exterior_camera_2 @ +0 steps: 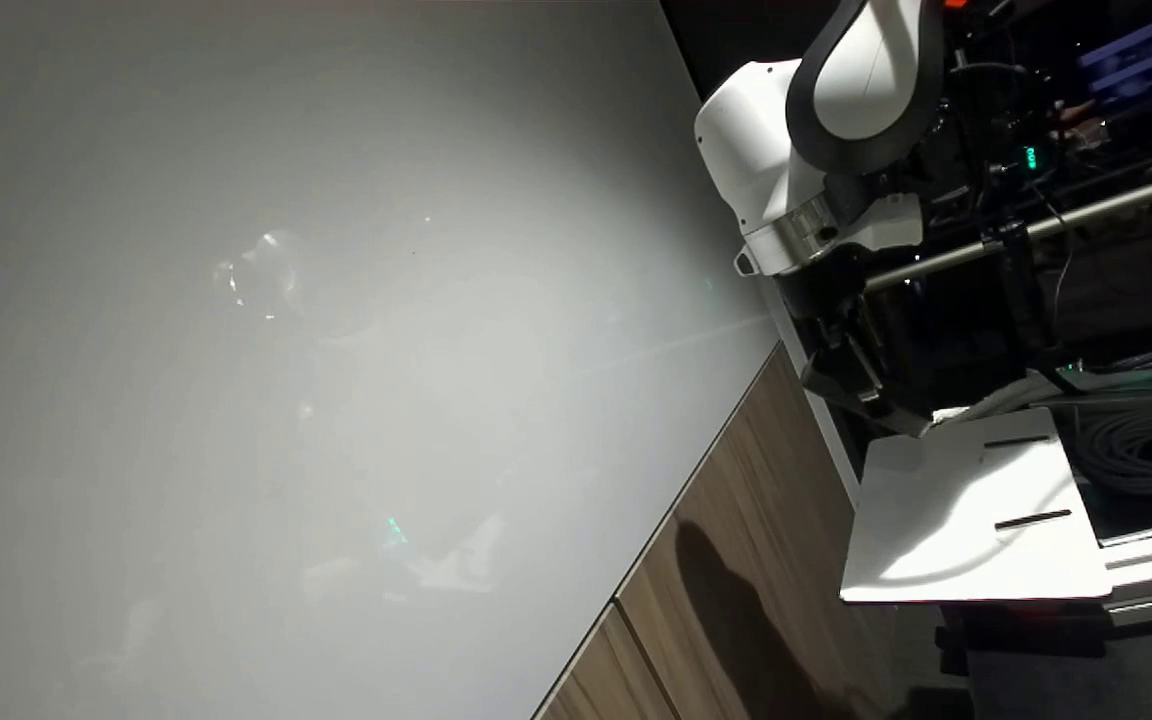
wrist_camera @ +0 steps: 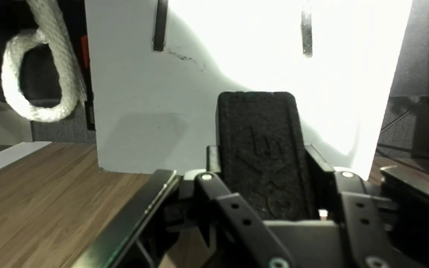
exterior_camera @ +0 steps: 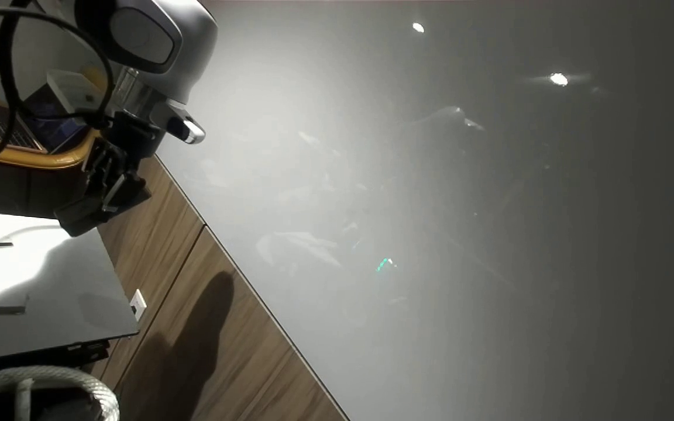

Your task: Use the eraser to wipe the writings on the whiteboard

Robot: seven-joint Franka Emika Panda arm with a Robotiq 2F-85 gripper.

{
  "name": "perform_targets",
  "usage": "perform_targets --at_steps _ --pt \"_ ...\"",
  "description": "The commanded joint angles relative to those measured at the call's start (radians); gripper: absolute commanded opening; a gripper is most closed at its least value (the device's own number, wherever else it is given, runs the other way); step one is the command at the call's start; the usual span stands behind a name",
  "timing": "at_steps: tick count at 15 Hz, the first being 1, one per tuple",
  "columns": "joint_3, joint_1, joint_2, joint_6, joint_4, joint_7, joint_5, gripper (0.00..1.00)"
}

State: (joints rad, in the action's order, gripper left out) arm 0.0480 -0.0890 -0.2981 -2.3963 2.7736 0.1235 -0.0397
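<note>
Gripper (wrist_camera: 264, 160) has eraser (wrist_camera: 257, 123) pinched btwn its jaws, one on each long side; clear in wrist view. Eraser = blk oblong block w/ lines cut in its face; in both exterior views it's outside the outline of board (exterior_camera: 489, 263), near table (wrist_camera: 136, 93); not touching it. Board = big, glossy, pale grey, w/ bright glints (exterior_camera: 559, 79) + small green glint (exterior_camera: 382, 265). Wood panel (exterior_camera: 255, 351) runs along its edge, dark shadow (exterior_camera: 205, 327) on it. Table = white top, part in strong light, w/ 2 thin strips (wrist_camera: 161, 26), one left, one right in wrist view. White rope (wrist_camera: 63, 67), looped, just left of table there. In an exterior view, open laptop (exterior_camera: 30, 131) at far left, partly behind blk cable (exterior_camera: 3, 58). White arm (exterior_camera_2: 751, 150), in an exterior view, at right.
</note>
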Motion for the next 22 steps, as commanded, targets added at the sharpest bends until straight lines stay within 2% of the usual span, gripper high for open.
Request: perform_targets --at_steps 1,9,22 --pt "0.008 -0.002 0.102 -0.073 -0.007 -0.048 0.026 0.3" --pt "0.011 0.006 0.27 -0.122 -0.066 -0.054 0.02 0.3" --pt "-0.013 0.026 0.405 -0.104 -0.139 0.007 -0.043 0.3"
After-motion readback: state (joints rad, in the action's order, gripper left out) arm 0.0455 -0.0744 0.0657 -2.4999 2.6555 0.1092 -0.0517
